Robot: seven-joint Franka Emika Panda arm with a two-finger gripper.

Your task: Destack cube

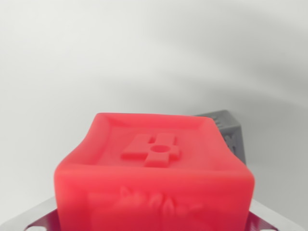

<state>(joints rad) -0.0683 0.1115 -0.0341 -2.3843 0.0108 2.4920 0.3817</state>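
Observation:
A red cube (154, 168) with a raised emblem on its top face fills the lower middle of the wrist view, very close to the camera. It sits between the grey metal parts of my gripper (154, 216), which show only at the bottom corners. The fingers are pressed to its sides and mostly hidden by it. Behind the red cube, at the wrist view's right, a grey cube (232, 131) peeks out, mostly covered by the red one.
A plain white surface (144, 57) stretches behind both cubes and fills the upper half of the view.

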